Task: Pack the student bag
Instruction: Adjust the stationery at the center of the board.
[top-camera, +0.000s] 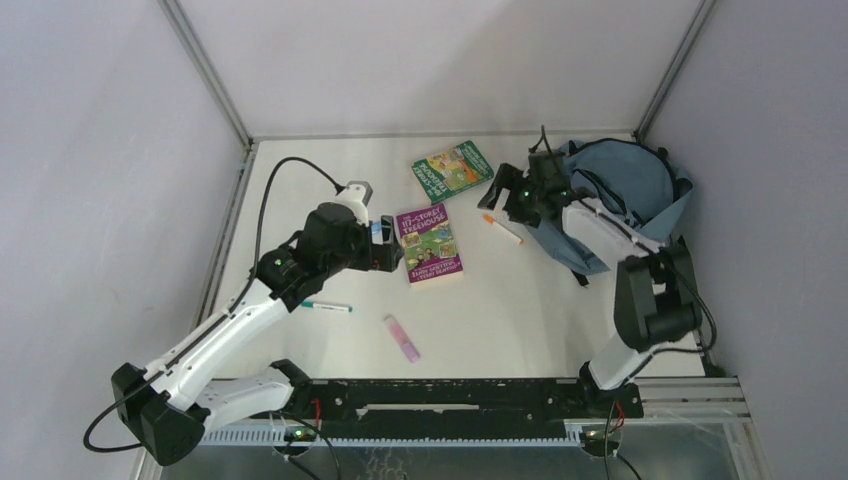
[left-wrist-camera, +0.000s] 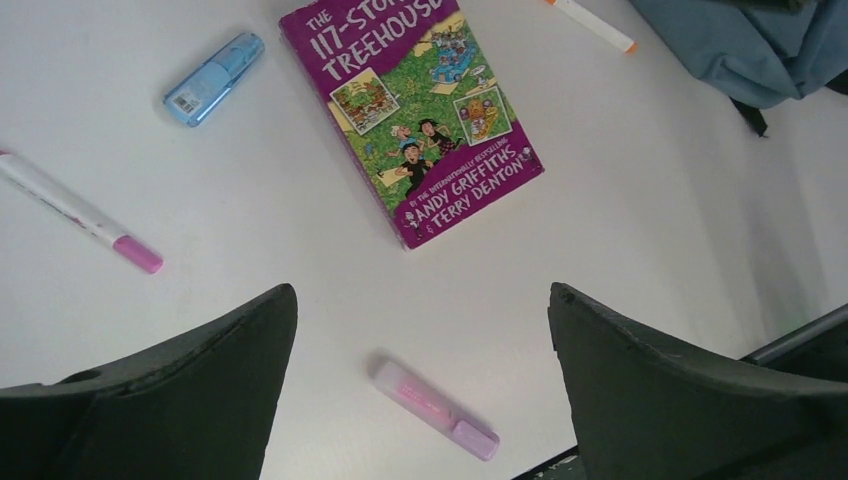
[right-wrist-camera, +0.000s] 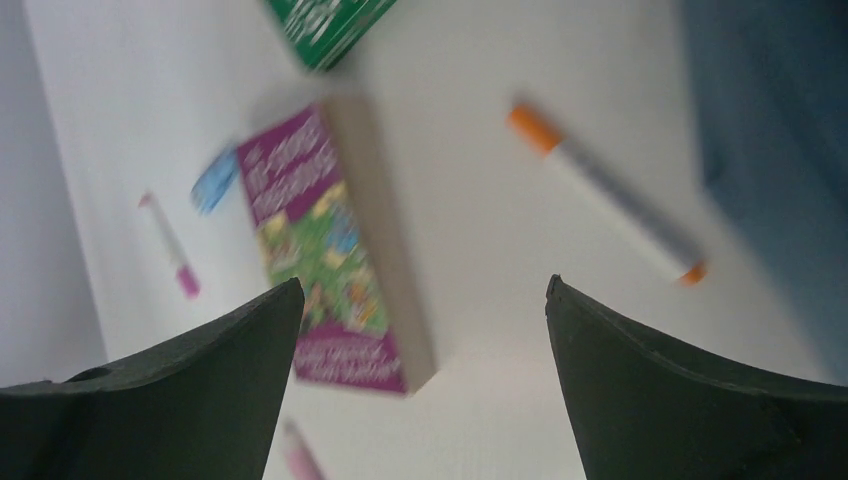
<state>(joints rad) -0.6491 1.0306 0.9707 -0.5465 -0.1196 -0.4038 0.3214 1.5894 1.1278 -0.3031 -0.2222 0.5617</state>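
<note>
Student bag: lying at the far right of the surface, close to the side wall. Right pincer: jaws spread wide, nothing held, poised just beside the bag's left edge, over an orange-capped marker. Left pincer: jaws likewise wide and empty, at the left edge of a purple book. Green book: lying farther back. Pink highlighter: lying nearer the arm bases.

right wrist view blurred, titles unreadable | green book far ahead of right gripper: cut by top edge | student bag to its right: cut by edge | pink highlighter beside its left finger: mostly cropped | purple book ahead of left gripper: top cropped
</note>
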